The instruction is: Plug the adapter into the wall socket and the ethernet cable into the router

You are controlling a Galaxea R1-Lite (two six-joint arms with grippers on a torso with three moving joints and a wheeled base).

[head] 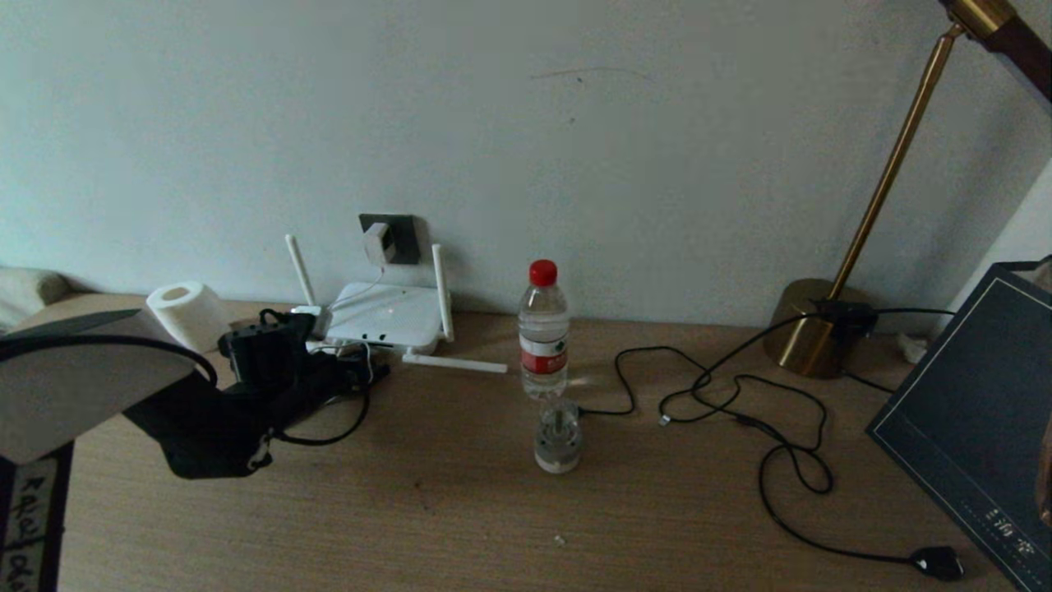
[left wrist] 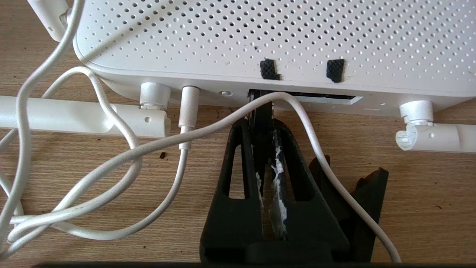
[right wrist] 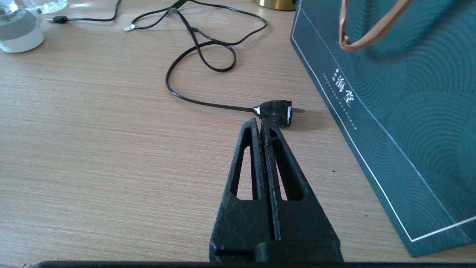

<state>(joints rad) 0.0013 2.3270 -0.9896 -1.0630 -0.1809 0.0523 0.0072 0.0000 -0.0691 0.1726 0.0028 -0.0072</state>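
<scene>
Your left gripper (left wrist: 262,128) is pinched tight on the ethernet cable (left wrist: 262,115) plug, pressed at the router (left wrist: 260,41) port row near the desk's (head: 460,510) back edge. The adapter (head: 378,243) sits in the wall socket (head: 400,238). Your right gripper (right wrist: 260,124) hangs closed, empty, near the desk's right edge.

I count one router (head: 385,316) at my eleven o'clock with four antennas, one adapter (head: 377,243) in one wall socket (head: 398,238). At twelve stands one bottle (head: 543,330), one toilet roll (head: 187,313) at ten, one lamp (head: 855,247) at two.
</scene>
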